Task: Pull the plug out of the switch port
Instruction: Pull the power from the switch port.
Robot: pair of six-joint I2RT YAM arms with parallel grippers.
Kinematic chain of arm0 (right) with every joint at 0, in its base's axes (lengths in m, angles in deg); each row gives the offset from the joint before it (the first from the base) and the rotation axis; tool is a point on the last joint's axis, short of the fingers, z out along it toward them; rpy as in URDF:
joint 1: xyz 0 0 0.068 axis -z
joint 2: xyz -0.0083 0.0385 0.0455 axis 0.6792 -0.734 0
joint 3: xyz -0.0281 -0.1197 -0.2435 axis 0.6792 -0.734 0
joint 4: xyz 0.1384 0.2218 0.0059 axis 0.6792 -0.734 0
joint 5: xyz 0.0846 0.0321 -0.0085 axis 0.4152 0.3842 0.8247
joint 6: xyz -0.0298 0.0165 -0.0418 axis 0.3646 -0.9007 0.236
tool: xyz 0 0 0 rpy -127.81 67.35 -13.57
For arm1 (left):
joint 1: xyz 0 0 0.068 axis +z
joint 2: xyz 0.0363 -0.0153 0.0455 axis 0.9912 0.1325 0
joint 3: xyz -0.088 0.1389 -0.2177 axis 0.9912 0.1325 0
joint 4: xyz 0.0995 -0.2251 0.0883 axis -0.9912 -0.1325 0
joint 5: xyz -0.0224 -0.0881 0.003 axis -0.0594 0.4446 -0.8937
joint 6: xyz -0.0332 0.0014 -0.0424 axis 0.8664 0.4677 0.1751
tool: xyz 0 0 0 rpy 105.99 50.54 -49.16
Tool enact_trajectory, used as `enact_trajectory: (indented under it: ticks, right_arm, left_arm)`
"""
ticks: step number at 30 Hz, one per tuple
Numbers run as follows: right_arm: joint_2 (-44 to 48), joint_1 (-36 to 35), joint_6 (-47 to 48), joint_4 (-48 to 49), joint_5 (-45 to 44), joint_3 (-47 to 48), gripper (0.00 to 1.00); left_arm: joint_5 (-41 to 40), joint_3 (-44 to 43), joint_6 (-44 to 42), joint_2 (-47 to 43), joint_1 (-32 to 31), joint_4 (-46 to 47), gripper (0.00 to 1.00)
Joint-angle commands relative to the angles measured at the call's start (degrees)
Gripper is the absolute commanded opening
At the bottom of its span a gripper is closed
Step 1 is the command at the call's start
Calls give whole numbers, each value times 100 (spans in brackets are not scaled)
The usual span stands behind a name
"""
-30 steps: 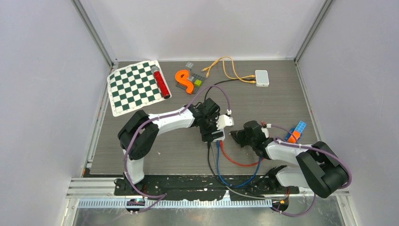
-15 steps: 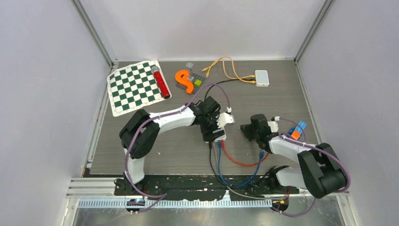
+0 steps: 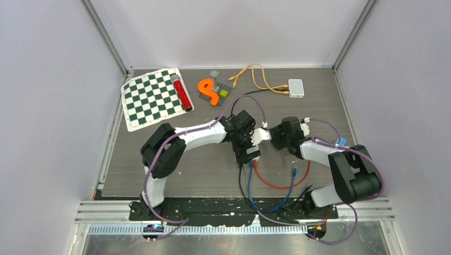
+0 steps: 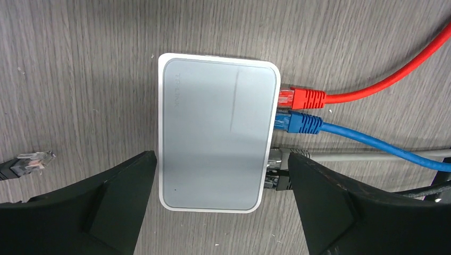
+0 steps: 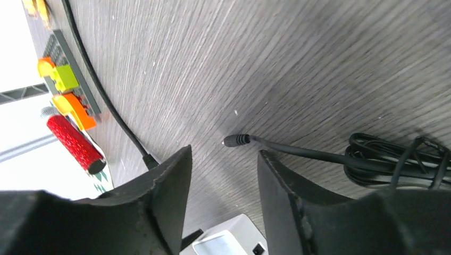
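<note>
The left jaws, closed a couple of seconds ago, are now standing wide apart astride the switch point(image 4: 218, 133), whose red plug point(image 4: 298, 98) and blue plug point(image 4: 299, 123) are staying seated. The right jaws are parting, empty, now up beside the left arm point(image 3: 202, 134). The loose blue plug point(image 3: 294, 171) is lying on the worktop point(image 3: 202, 170), apart from the switch.

No lettering can be read anywhere on the table; a faint embossed mark on the white switch point(image 4: 218, 139) is too faint to make out.
</note>
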Motion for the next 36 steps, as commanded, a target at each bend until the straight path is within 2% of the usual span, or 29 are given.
enact_trajectory:
  ticks: [1, 4, 12, 16, 19, 25, 36]
  right_arm:
    - [439, 86, 624, -473, 1, 202, 61]
    - [956, 211, 979, -750, -42, 292, 63]
    - [2579, 463, 2384, -2256, -680, 422, 63]
    - [3009, 732, 3041, -2960, -1027, 411, 63]
    - [2894, 1006, 3674, -3204, -1067, 454, 63]
    - [2275, 1397, 4225, -3485, -940, 657, 63]
    - [1474, 1898, 4832, -3013, -590, 861, 63]
  left_arm:
    - [-80, 92, 134, -339, -29, 176, 100]
    - [-155, 117, 222, -495, -31, 318, 100]
    - [-641, 542, 513, -1241, -7, 1145, 100]
    - [-1005, 663, 803, -1558, 82, 1324, 100]
    - [-1052, 888, 1055, -1822, 220, 1639, 99]
    - [-1184, 1496, 1378, -2459, 487, 2330, 100]
    - [-1442, 2122, 1639, -2999, 719, 2868, 99]
